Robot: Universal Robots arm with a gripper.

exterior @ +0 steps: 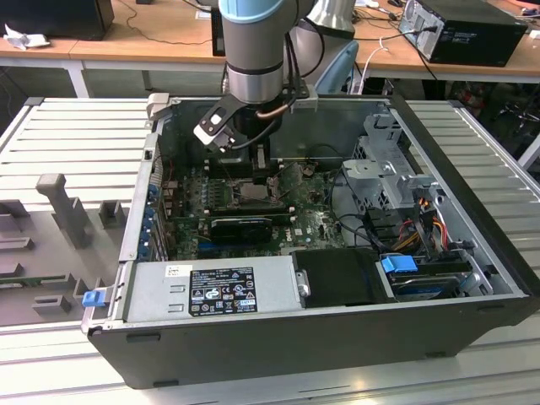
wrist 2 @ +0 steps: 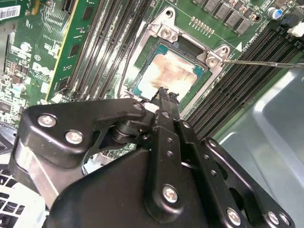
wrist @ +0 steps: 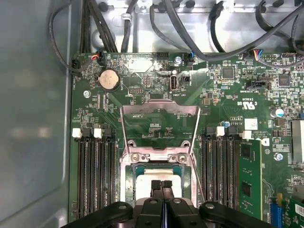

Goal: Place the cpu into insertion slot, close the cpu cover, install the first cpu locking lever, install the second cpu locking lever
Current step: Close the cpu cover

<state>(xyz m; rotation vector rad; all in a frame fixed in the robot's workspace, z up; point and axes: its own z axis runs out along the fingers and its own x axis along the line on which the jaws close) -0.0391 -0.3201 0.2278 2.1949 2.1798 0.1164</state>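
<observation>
**Slatted metal bench, open PC case: cpu in slot, cover up**

A slatted metal table (exterior: pixel 67 135) is seen in the exterior view, with an open computer case (exterior: pixel 472 169) lying on it and desks behind. The arm is reached down into the case.

The insertion slot (wrist: pixel 125 183) is flanked on both sides by memory slots (wrist: pixel 95 175). A grey case wall (wrist 2: pixel 275 118) runs just beyond one bank. Cables (wrist: pixel 190 28) are bunched past the board edge.

The cpu (wrist 2: pixel 173 73), dull silver-grey and square, is seen flat in the slot. The cpu cover (wrist: pixel 159 107) is shown raised off the slot in the first wrist view. A thin metal rod (wrist 2: pixel 261 62) is caught in the second wrist view.

The gripper (wrist: pixel 162 183) is held at the cpu's top. Its fingers (wrist 2: pixel 164 109) are pressed together, nothing between them.
</observation>
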